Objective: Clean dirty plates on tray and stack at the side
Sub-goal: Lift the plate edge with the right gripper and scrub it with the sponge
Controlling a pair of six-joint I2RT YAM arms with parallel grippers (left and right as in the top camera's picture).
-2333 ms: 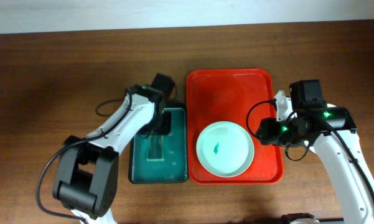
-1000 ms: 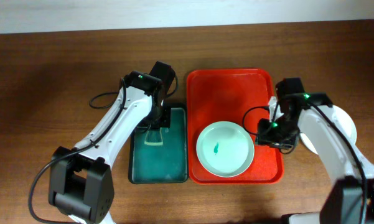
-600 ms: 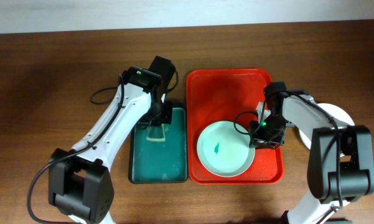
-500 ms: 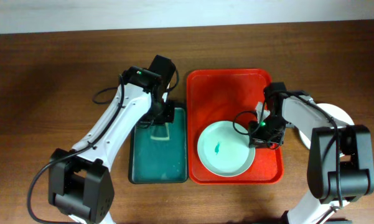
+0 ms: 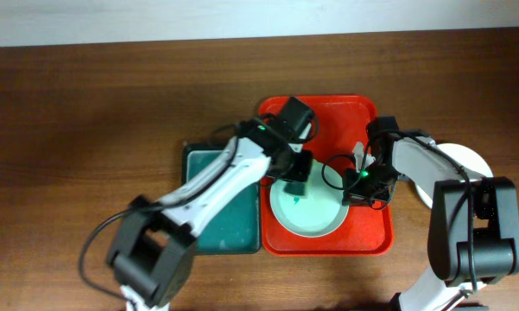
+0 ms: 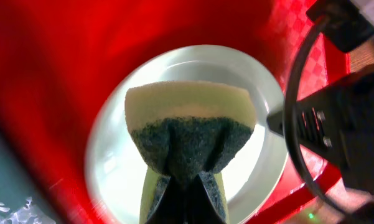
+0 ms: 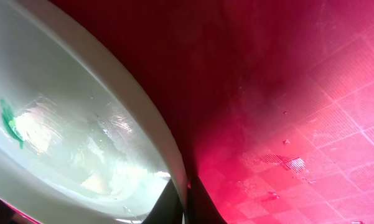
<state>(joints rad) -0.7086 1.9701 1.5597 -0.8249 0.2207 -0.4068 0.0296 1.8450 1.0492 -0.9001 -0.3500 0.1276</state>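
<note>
A pale mint plate [image 5: 315, 216] lies at the front of the red tray [image 5: 319, 117]. A small teal smear [image 7: 9, 121] marks the plate's inside [image 7: 68, 124]. My right gripper [image 5: 357, 184] is shut on its right rim, one finger inside and one outside [image 7: 185, 199]. My left gripper [image 5: 295, 177] hovers above the plate, shut on a yellow sponge [image 6: 190, 121] with a dark blue scrub face. In the left wrist view the sponge hangs over the plate's centre [image 6: 112, 155] and hides the smear. The gripper [image 6: 185, 186] pinches the sponge's lower part.
A dark teal basin [image 5: 220, 207] sits left of the tray, partly under my left arm. A white plate [image 5: 468, 164] lies on the wooden table right of the tray, partly hidden by my right arm [image 6: 342, 124].
My left arm swung right from the teal basin, carrying the sponge to above the mint plate. My right gripper closed on the plate's right rim.
</note>
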